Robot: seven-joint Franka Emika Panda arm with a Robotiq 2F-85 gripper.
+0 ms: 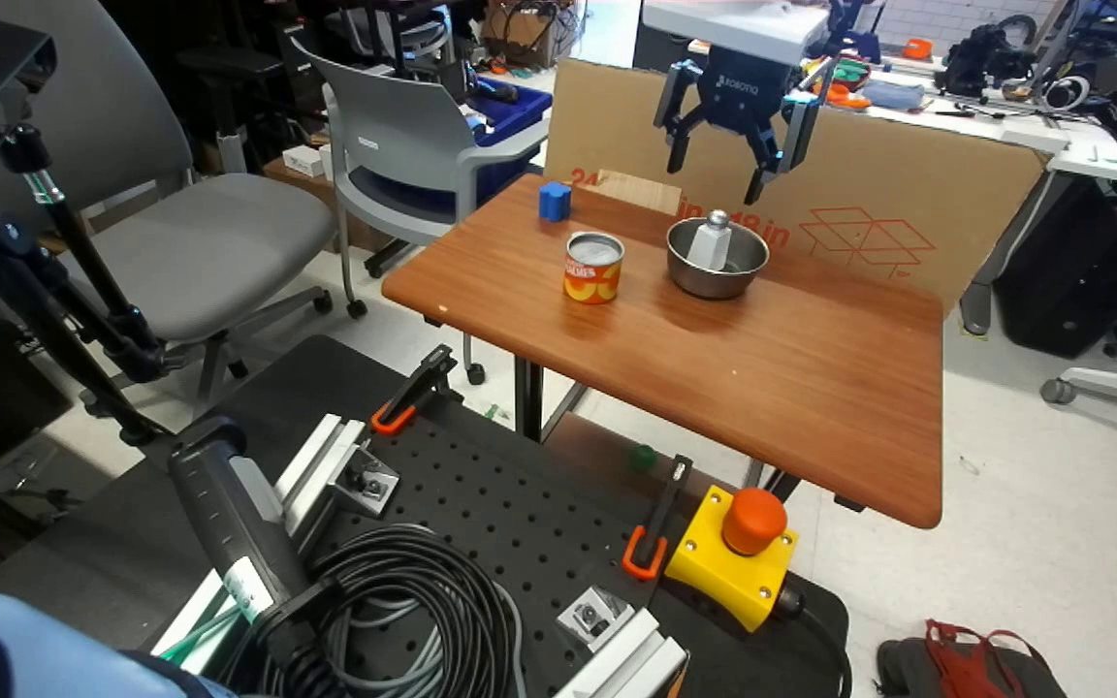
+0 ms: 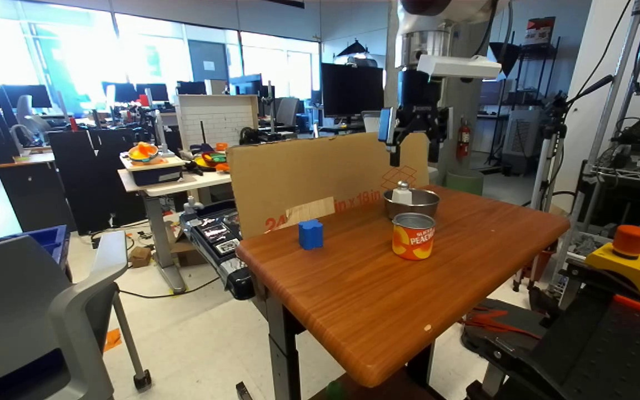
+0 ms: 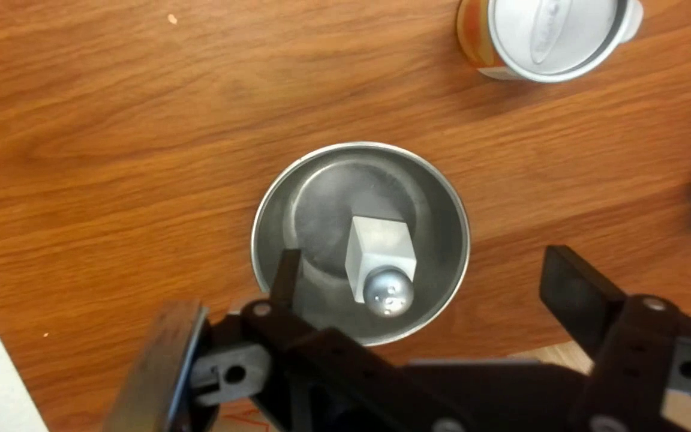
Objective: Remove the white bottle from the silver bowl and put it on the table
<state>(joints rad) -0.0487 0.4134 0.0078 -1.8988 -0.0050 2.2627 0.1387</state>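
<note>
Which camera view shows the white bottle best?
The wrist view: the white bottle appears largest there, seen from above, with its shiny round cap and its place inside the silver bowl plain. Both exterior views show its cap and white sides, but much smaller; in an exterior view the bowl's near wall hides its lower part.

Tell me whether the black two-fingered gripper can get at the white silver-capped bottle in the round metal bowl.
Probably yes: the open gripper hangs above, nothing covers the bottle, and its silver cap rises past the rim of the bowl.
</note>
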